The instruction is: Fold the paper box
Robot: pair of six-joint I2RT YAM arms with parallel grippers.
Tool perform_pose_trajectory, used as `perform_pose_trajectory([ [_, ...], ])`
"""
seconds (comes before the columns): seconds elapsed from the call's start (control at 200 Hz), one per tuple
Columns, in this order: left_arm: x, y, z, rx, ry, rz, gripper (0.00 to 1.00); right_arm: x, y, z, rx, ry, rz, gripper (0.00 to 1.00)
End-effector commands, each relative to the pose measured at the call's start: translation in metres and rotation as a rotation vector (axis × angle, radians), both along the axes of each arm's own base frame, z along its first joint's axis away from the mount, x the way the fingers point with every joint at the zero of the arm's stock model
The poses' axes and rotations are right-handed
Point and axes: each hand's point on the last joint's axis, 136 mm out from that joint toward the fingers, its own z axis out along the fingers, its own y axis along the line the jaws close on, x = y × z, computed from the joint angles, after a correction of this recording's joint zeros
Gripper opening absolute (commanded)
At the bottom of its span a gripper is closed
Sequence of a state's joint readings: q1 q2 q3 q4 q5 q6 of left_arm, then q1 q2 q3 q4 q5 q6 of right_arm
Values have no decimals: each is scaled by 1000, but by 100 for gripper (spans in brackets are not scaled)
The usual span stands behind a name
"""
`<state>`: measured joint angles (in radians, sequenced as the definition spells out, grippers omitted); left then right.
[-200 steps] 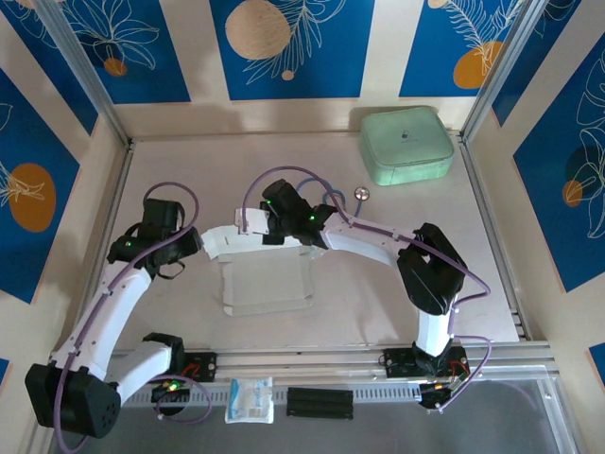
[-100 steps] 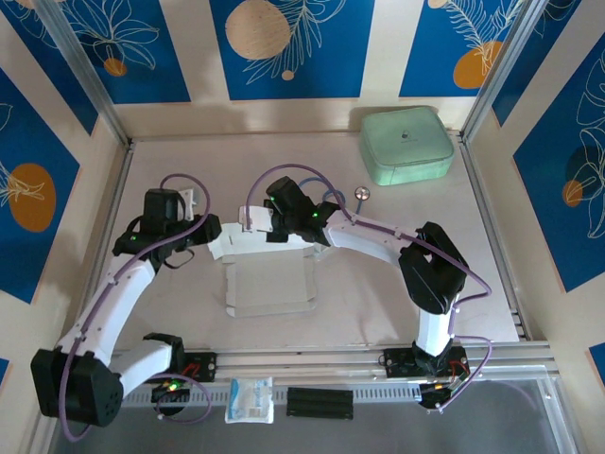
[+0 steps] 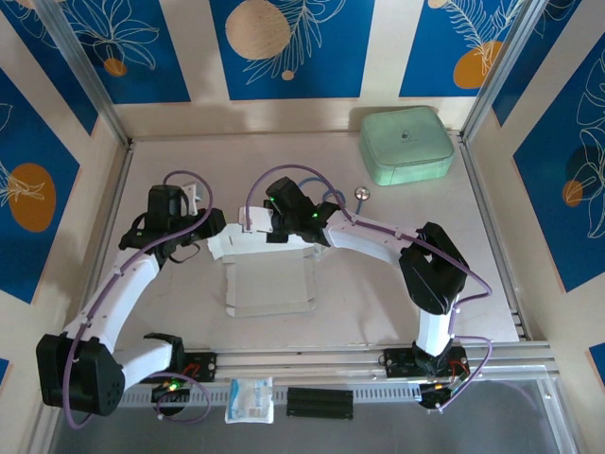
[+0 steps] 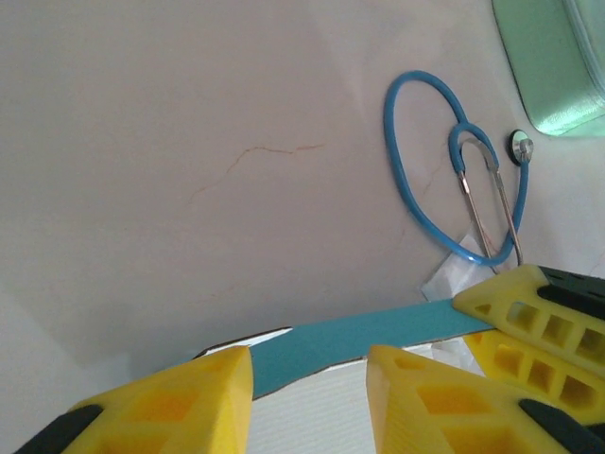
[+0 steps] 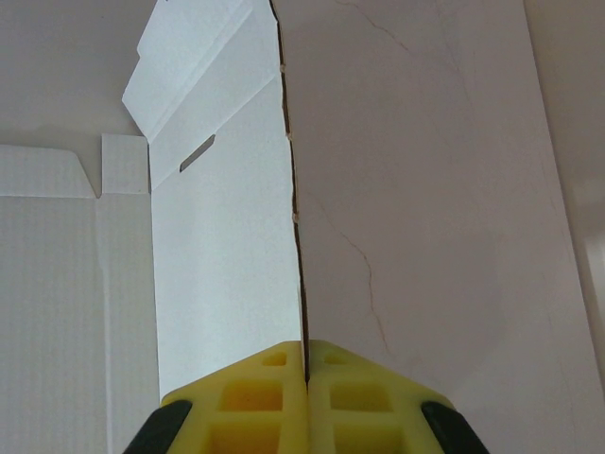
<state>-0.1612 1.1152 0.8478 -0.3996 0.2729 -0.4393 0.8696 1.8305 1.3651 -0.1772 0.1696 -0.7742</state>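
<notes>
Where the paper box (image 3: 269,284) lies open at the middle of the tabletop (image 3: 359,307), grey-white side up, I see its far panel raised on edge. The right tool (image 5: 305,352) is clamped on that panel's rim, fingers pressed together on the card. The left tool (image 4: 309,369) sits at the panel's left end, fingers apart, with the blue-backed card edge across the gap. A blue stethoscope (image 4: 444,218) lies beyond, toward the far edge.
</notes>
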Motion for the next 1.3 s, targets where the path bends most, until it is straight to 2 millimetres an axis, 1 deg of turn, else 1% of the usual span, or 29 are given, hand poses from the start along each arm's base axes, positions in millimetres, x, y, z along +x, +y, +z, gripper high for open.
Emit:
perform_pose_trajectory([
  [0.0,-4,-8,-7,-72,34,-13,34,-23,-11,-27,-83,94,16,0],
  [0.13,-14,-23,-11,-189,77,-36,31,-24,-9,-32,-95,92,14,0],
  [0.29,-23,-23,-23,-213,114,-23,31,-26,-6,-38,-101,95,12,1],
  [0.48,-21,-20,-39,-200,138,0,30,-33,-3,-42,-110,94,23,2],
  [0.71,-18,-20,-46,-198,133,-2,28,-38,0,-47,-113,82,19,4],
  [0.81,-18,-22,-49,-211,132,-8,27,-38,-1,-48,-114,80,10,6],
  [0.895,-19,-30,-51,-258,129,-32,26,-40,1,-49,-107,85,5,6],
  [1.01,-19,-38,-51,-336,133,-44,27,-39,2,-54,-107,69,-11,6],
  [1.101,-20,-41,-44,-370,127,-41,36,-37,1,-60,-115,51,-27,6],
  [1.176,-22,-38,-35,-369,112,-30,42,-35,-1,-61,-117,33,-35,6],
  [1.296,-25,-30,-18,-334,89,6,46,-33,-1,-61,-120,16,-35,6],
])
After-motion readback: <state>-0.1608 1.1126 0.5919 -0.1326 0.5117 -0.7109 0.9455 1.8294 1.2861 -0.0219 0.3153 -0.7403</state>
